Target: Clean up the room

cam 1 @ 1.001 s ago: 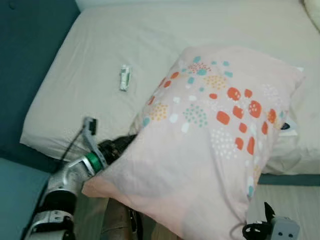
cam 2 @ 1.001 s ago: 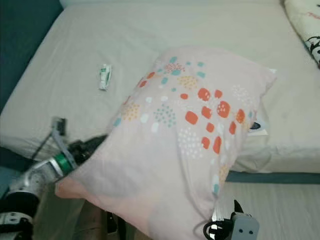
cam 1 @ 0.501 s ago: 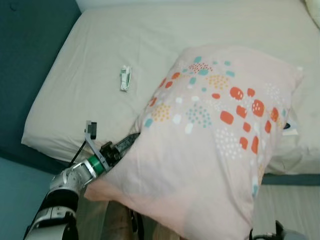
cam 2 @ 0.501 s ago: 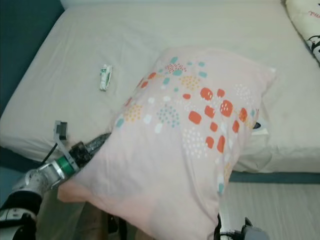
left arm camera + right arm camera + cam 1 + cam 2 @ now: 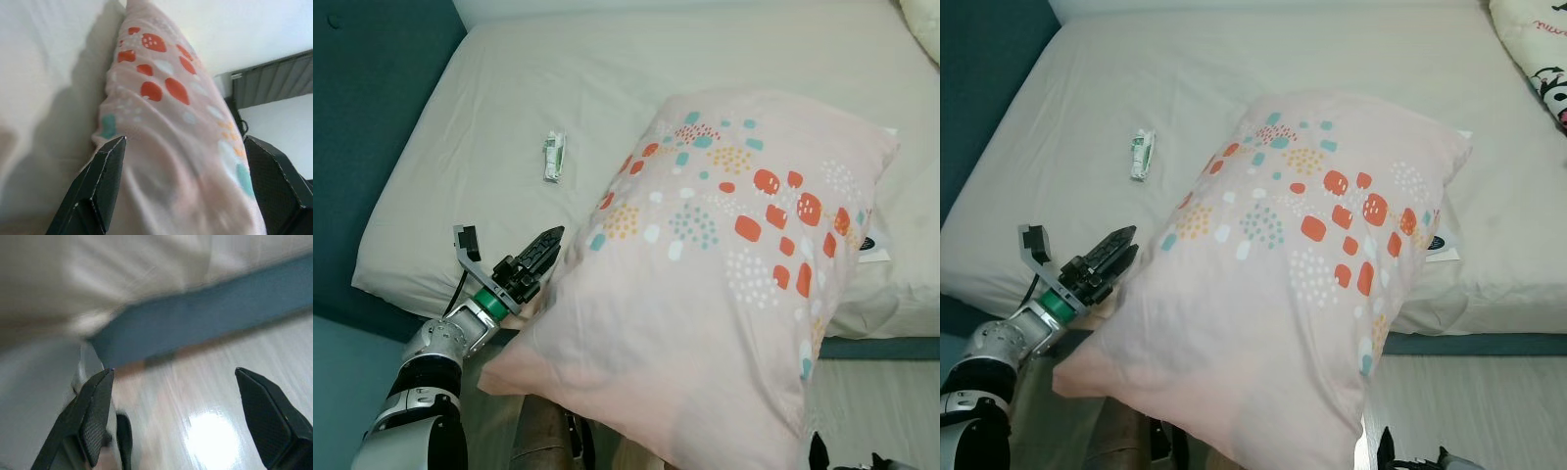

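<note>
A: On the bed [image 5: 509,88], where's the pillow [image 5: 724,264]?

B: Near edge, overhanging. Left gripper [image 5: 536,257] at its 9 o'clock, fingers spread, empty. Right gripper [image 5: 176,416] spread wide over floor [image 5: 215,396].

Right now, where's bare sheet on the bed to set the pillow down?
Free: the wide stretch of bed sheet beyond the pillow, toward the far edge, and the strip between the small tube and the bed's left edge. Crowded: the near right, where the pillow overhangs, and the left end effector at its left side.
</note>
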